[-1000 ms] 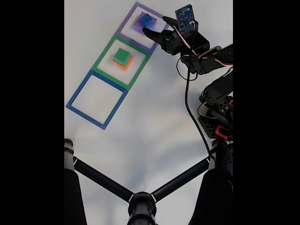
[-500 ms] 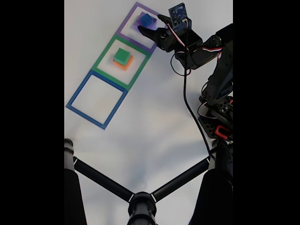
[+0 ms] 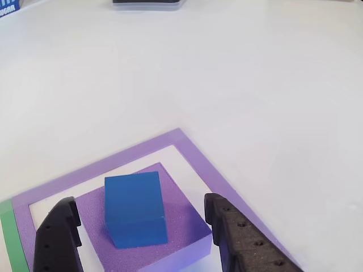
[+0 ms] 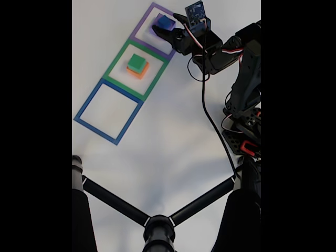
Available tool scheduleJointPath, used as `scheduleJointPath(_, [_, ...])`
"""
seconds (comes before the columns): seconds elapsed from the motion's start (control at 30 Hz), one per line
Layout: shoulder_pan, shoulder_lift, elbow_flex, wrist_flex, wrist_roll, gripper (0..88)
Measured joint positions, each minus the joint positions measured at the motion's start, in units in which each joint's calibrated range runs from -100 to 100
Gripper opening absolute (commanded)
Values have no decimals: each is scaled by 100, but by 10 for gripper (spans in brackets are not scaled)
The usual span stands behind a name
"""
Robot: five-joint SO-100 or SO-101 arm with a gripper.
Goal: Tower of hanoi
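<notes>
**Gripper spread around the blue cube in the purple square**

You have a small blue cube [image 3: 135, 208] with flat, matte faces sitting on a wider, grainy purple slab [image 3: 180, 238] that looks like foam. Both lie inside the purple-bordered square [image 3: 195, 156] on the smooth white table [image 3: 255, 79]. The cube has no long axis to speak of; in the other view it sits turned slightly against the slab's edges, one corner aimed toward the camera.

In the fixed view your stack is at the top [image 4: 165, 22], with a green block [image 4: 137, 62] atop an orange one [image 4: 140, 72] in the green square [image 4: 116, 65], and the blue square [image 4: 89, 108] below that.

Your gripper [image 3: 139, 218] is spread wide, its black jaws standing on either side of the cube. The right finger [image 3: 238, 235] is rough and pitted with small holes. Neither finger touches the cube; whether they touch the slab you cannot tell.
</notes>
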Motion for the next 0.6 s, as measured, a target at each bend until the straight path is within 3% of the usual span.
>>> scheduleJointPath(0.6, [-292,50,-52,-32,0,109])
